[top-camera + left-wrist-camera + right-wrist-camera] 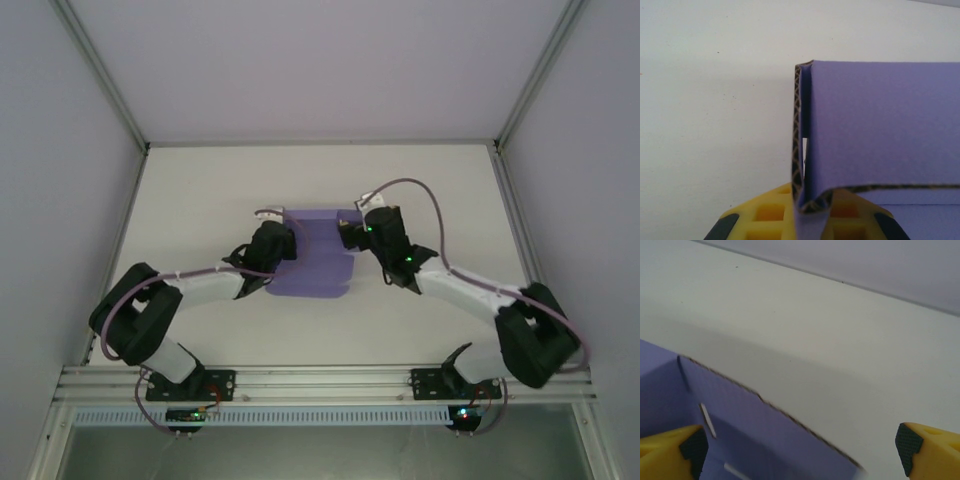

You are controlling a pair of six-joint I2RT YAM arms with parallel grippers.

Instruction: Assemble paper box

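two arms reach over the white table (200, 200) and meet at the paper box (318, 265), which lies near the table's middle, between the wrists. the card is lavender-purple and partly folded: a flat panel toward the near side, raised parts at the far end.

left gripper (284, 228) sits at the box's far left corner. in the left wrist view its jaws are closed on the bottom of a raised wall, with yellow fingers (771, 215) on either side of the card. the wall stands roughly upright and its corrugated cut edge faces the camera. a second wall bends off to the right from the same corner.

right gripper (350, 234) sits at the box's far right corner. in the right wrist view its jaws are spread wide and hold nothing. a purple flap with a ragged edge and small slits lies by one fingertip. the other fingertip is over bare table, apart from the card.
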